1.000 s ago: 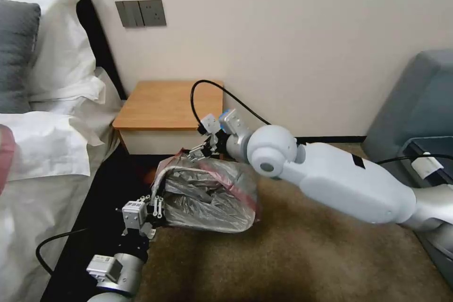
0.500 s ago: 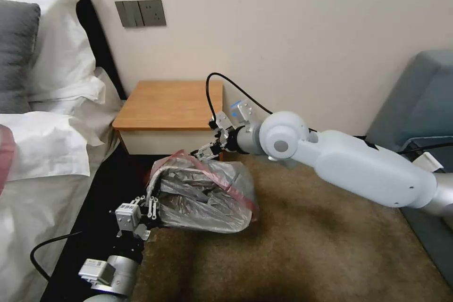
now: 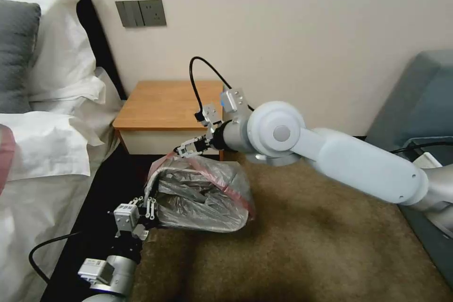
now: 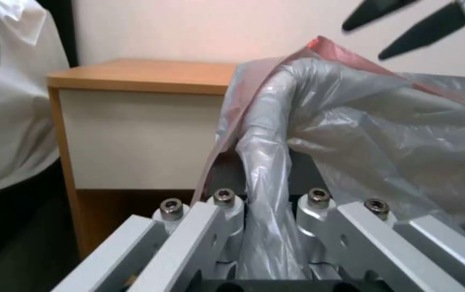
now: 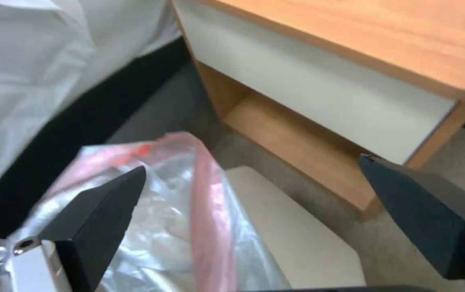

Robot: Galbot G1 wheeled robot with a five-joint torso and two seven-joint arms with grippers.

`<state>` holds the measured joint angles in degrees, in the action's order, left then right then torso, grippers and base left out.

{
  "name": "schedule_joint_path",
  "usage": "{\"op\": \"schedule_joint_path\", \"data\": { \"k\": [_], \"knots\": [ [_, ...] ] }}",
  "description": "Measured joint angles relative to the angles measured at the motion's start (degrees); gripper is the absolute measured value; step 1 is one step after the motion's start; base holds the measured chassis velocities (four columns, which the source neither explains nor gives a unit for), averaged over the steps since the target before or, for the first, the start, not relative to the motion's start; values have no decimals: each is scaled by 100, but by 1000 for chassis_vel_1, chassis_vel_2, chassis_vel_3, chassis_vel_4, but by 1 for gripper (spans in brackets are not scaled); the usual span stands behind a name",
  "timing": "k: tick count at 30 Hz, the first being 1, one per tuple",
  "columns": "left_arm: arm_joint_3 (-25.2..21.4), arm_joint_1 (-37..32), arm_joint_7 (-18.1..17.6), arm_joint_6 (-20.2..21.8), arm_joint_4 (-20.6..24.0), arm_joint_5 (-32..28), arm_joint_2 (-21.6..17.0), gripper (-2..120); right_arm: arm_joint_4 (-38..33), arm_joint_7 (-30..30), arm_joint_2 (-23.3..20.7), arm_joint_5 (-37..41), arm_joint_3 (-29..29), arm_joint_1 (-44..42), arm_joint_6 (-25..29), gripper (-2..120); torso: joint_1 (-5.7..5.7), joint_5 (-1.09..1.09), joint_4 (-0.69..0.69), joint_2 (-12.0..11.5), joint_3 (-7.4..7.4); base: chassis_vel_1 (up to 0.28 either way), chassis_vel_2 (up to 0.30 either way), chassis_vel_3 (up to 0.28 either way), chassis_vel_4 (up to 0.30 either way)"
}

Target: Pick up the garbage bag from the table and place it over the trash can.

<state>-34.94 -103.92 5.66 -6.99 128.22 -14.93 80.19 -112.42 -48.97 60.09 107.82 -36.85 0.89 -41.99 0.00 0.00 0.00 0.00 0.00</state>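
Pinching the garbage bag [image 3: 203,193], left gripper [image 3: 150,206]; right gripper [image 3: 186,149] above, fingers apart.

The right gripper [image 3: 185,150] has shifted near the garbage bag [image 3: 203,193] rim, its fingers still spread just above it, while the left gripper [image 3: 150,207] has drawn its pinched fold slightly back.

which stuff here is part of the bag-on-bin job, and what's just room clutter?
In the job:
- garbage bag, draped over the trash can
- trash can, cream side showing under the bag
- table, top bare
- left gripper, jaws shut on the bag's near edge
- right gripper, jaws open above the far pink rim

Just lying about:
- pillows
- wall switch panel
- grey armchair
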Motion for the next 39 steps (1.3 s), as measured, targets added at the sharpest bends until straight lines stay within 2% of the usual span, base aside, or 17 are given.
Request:
{"op": "schedule_joint_path", "data": {
  "k": [6, 16, 19, 29, 39],
  "knots": [
    [-1, 11, -4, -1, 17, 22, 0, 8, 16, -230, -80, 17, -245, 37, 0, 100, 0, 0, -1, 0, 0, 0, 0, 0, 0],
    [15, 5, 32, -161, 13, 172, 20, 8, 131, -907, -100, 576, -562, 369, -4, 100, 0, 0, 0, 0, 0, 0, 0, 0, 0],
    [2, 1, 58, -231, 12, 191, 20, 8, 127, -1287, -102, 1141, -587, 450, -6, 100, 0, 0, 0, 0, 0, 0, 0, 0, 0],
    [-53, -7, 103, -273, 19, 120, 17, 8, 89, -1584, -213, 1447, -689, 489, -7, 100, 0, 0, 0, 0, 0, 0, 0, 0, 0],
    [-276, -26, 153, -273, 18, -290, 14, 8, 68, -1674, -409, 1452, -598, 368, -7, 100, 0, 0, 0, 0, 0, 0, 0, 0, 0]
  ]
}}
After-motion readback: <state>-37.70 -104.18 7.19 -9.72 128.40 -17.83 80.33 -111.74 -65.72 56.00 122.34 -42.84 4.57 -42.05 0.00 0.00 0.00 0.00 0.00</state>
